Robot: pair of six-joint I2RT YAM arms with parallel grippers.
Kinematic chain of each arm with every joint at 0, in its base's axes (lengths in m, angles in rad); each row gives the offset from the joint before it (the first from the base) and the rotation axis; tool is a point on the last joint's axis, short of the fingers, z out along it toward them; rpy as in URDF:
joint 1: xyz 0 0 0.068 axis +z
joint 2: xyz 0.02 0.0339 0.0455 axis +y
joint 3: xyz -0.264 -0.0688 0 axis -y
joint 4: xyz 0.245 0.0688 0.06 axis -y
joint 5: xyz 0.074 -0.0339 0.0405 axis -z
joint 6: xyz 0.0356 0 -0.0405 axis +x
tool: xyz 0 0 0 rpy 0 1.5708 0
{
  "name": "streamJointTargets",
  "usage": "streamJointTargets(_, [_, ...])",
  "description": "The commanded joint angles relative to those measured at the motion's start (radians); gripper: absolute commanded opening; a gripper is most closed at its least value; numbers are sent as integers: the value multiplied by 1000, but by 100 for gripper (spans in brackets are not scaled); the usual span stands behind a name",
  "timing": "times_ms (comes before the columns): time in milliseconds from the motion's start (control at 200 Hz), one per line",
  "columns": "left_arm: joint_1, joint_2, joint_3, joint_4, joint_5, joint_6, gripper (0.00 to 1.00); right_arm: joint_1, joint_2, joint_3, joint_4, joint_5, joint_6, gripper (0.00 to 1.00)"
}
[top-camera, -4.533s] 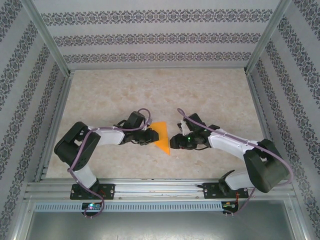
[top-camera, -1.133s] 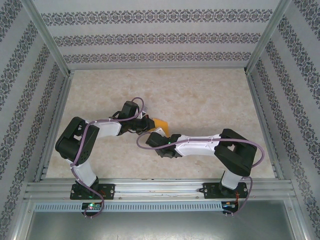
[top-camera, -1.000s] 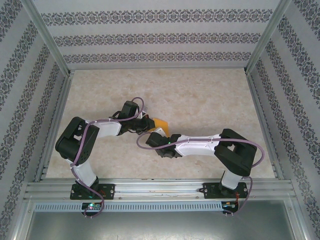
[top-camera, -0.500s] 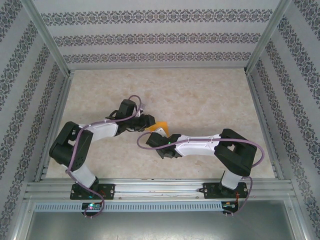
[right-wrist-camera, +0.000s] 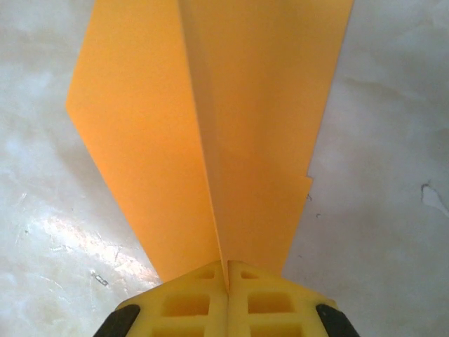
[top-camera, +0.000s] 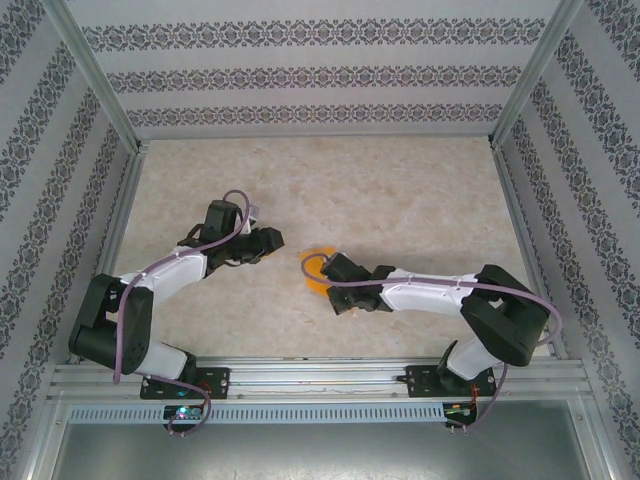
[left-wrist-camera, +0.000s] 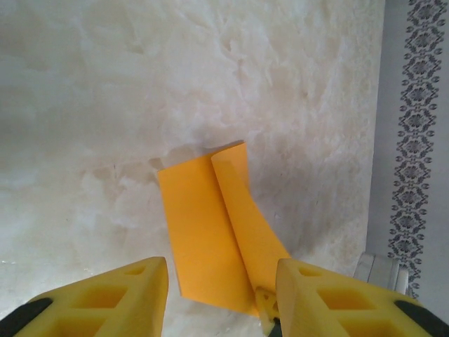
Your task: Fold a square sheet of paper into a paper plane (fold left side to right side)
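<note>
On pale marbled table [top-camera: 400,190], patterned walls [top-camera: 320,75] around: right pincer [right-wrist-camera: 226,270] grips orange paper [right-wrist-camera: 210,126]; left pincer [left-wrist-camera: 219,274] released.

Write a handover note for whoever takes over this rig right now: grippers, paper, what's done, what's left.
Left gripper: open, holding nothing, left of the paper.
Right gripper: shut on the orange paper at the narrow end of its centre ridge.
Paper: on the table, front middle, folded to a tapered shape.
Done: centre crease and side flaps.
To do: one flap curls up; probably flatten it and finish the wings.
</note>
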Motion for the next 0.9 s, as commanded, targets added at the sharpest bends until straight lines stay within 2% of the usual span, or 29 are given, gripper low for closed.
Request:
streamJointTargets(0, [10,-10,-17,-45,26,38,44,-46,-41,-48,89,-180,-15,0])
streamJointTargets(350, [-3,42,-36,16,90,9,44,-202,-40,-137,235,-481,15,0])
streamJointTargets(630, [-90,126,-6,54,102,-10,45,-261,-23,-145,252,-582,19,0])
streamJointTargets(894, [-196,211,63,73,83,-31,47,-273,22,-138,280,-612,39,0])
